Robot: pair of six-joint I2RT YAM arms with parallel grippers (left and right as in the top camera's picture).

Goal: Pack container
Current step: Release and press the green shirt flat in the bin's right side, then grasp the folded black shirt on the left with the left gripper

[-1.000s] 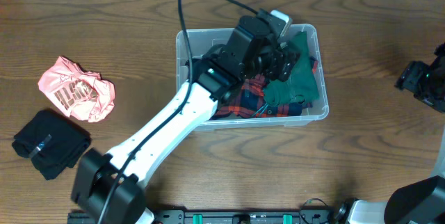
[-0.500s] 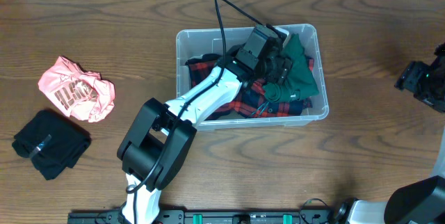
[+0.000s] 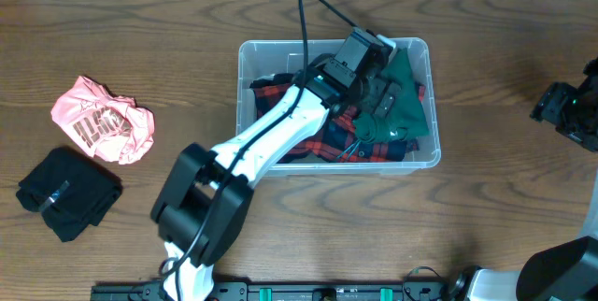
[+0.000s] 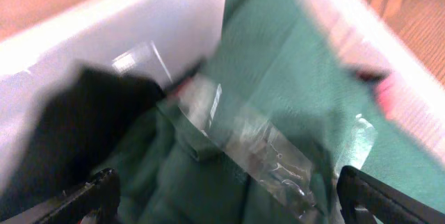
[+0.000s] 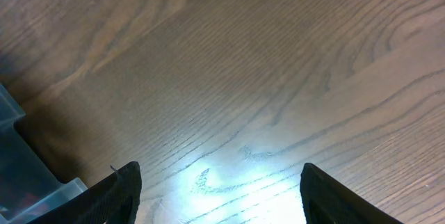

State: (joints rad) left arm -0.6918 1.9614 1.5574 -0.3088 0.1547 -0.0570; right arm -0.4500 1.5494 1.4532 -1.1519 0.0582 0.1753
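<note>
The clear plastic container [image 3: 252, 58] stands at the table's centre and holds a red plaid garment [image 3: 322, 140] and a green garment [image 3: 404, 105]. My left gripper [image 3: 378, 91] reaches into the container's right half, open, its fingers spread above the green garment [image 4: 292, 64]. A strip of clear tape [image 4: 257, 144] lies across that cloth, and the container's white wall [image 4: 118, 22] shows behind it. My right gripper [image 3: 565, 109] rests open and empty at the table's right edge; in the right wrist view its fingers [image 5: 219, 203] hang over bare wood, with the container's corner [image 5: 28, 175] at the lower left.
A crumpled pink garment [image 3: 103, 119] lies at the left of the table. A folded black garment [image 3: 67, 193] lies below it near the front left. The left arm [image 3: 252, 151] crosses the container's front wall.
My left arm has lowered further inside the container, over the green garment. The right arm and the garments on the table have not moved.
</note>
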